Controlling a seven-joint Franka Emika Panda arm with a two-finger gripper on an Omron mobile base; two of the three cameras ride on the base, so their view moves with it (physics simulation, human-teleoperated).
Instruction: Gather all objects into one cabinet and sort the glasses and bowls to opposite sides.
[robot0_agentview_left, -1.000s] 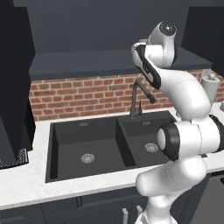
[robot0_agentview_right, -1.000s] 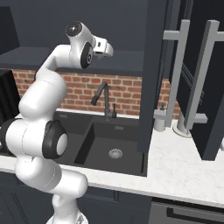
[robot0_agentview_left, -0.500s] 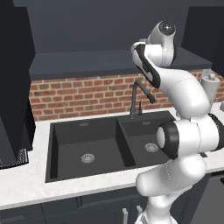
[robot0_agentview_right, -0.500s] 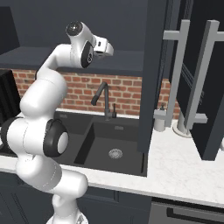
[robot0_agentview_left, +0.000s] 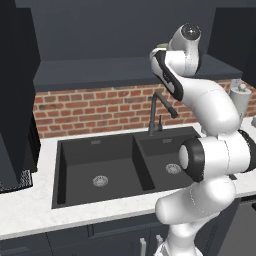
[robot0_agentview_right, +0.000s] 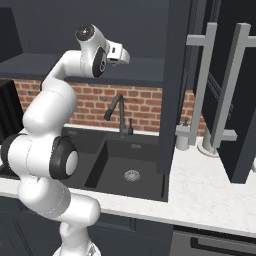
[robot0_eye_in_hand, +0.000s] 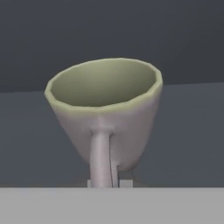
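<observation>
The small pale mug with the olive-green rim (robot0_eye_in_hand: 105, 118) is very close in the hand view, upright, with a pale stem-like handle facing me. My gripper (robot0_eye_in_hand: 110, 183) is at its base, with pale finger edges on both sides of that stem, and looks shut on it. From the left base view a sliver of the mug's green rim (robot0_agentview_left: 161, 46) peeks out behind the wrist, just above the dark inner shelf (robot0_agentview_left: 110, 70) of the open wall cabinet. The hand (robot0_agentview_right: 121, 54) reaches over that shelf. The other mug and the wooden bowl are out of view.
A black double sink (robot0_agentview_left: 125, 165) with a dark faucet (robot0_agentview_left: 156, 112) lies below, in front of a brick backsplash. An open cabinet door (robot0_agentview_right: 175, 85) stands edge-on to the right, then doors with long silver bar handles (robot0_agentview_right: 235, 85). A paper-towel holder (robot0_agentview_right: 209, 145) stands on the counter.
</observation>
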